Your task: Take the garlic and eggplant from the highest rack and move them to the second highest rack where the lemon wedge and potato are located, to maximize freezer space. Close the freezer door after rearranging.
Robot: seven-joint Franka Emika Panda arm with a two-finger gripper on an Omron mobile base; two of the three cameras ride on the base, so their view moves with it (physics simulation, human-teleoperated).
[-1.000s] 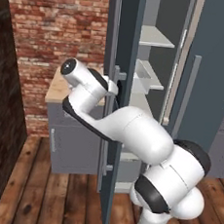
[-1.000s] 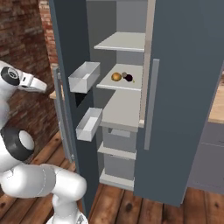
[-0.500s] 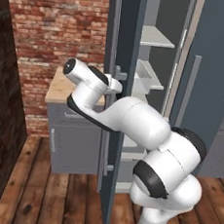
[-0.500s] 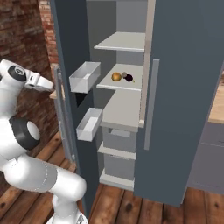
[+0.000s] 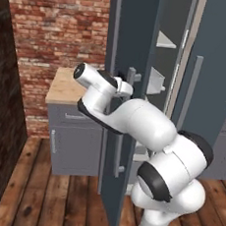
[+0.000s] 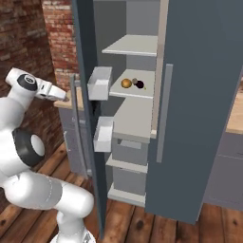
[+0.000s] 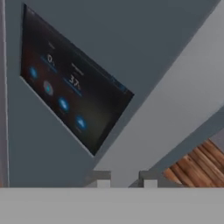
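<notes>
The freezer door (image 6: 83,47) stands partly open, with white bins (image 6: 99,83) on its inner side. On the second highest rack (image 6: 135,92) the potato (image 6: 126,83), the garlic (image 6: 135,80) and the eggplant (image 6: 140,85) lie close together. I cannot make out the lemon wedge there. The highest rack (image 6: 135,45) is bare. My gripper (image 7: 126,178) is at the door's outer face, its tips slightly apart on either side of the long grey handle (image 7: 183,87), holding nothing. The dark control panel (image 7: 70,100) is just beside it. The gripper (image 5: 129,87) meets the handle (image 5: 116,155) at chest height.
A brick wall (image 5: 60,25) and a low wooden-topped cabinet (image 5: 63,87) stand left of the freezer. The freezer's right door (image 6: 199,95) is shut. Lower shelves and drawers (image 6: 130,152) show inside. The floor (image 5: 43,186) is wooden.
My hand has pressed further toward the door and the door has swung a little toward shut. The jaws, shut before, have parted slightly.
</notes>
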